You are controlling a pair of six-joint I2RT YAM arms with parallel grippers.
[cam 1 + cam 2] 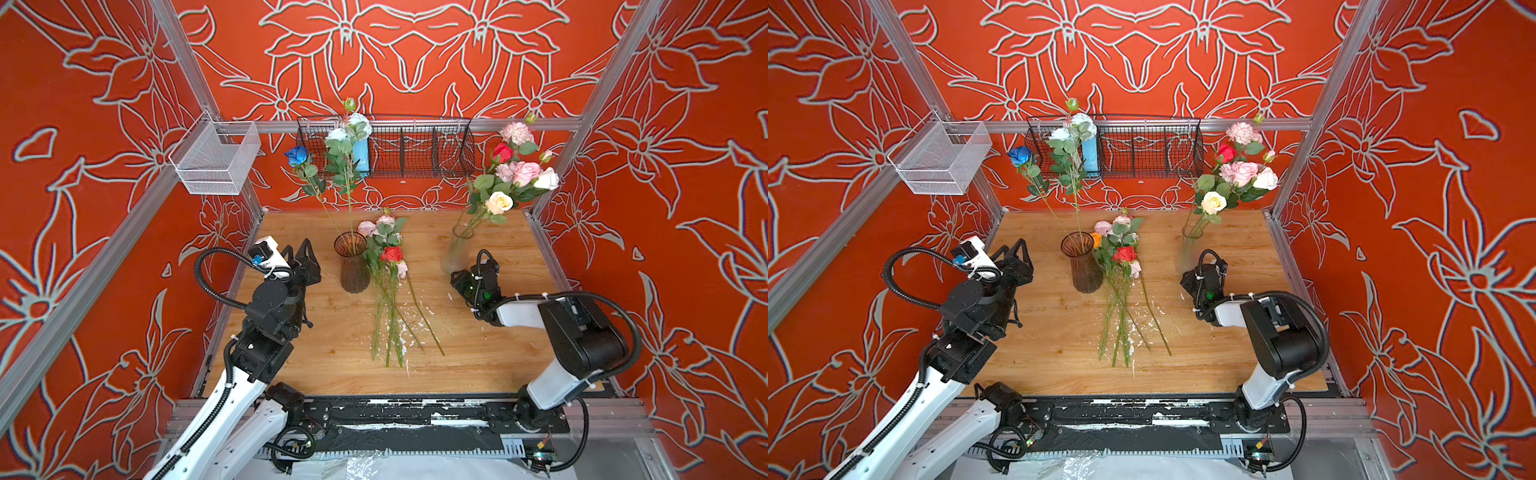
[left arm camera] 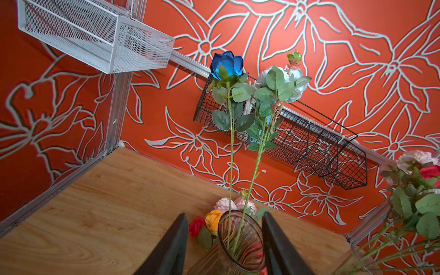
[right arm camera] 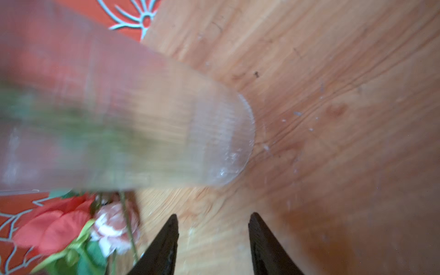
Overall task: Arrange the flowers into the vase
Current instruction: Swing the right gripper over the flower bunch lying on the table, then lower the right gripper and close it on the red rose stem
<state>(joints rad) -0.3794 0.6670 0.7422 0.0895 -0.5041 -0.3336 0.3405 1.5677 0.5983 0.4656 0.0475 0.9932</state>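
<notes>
Left gripper (image 1: 298,249), both top views: jaws spread, empty, near the brown vase (image 1: 352,266), which held a blue rose (image 1: 297,154) and a white-bloomed stem (image 1: 349,126). I logged loose flowers (image 1: 386,266) lying on the table (image 1: 478,353) just beside that vase, and a clear vase (image 1: 457,253) carrying a mixed bunch (image 1: 515,170). The right arm (image 1: 519,311) reached toward it, and I could see its fingers in the wrist view. Left wrist view: fingers (image 2: 176,238) stood apart, framing the brown vase's mouth. Right wrist view: right gripper (image 3: 214,214) parted, holding nothing, near the blurred clear vase.
</notes>
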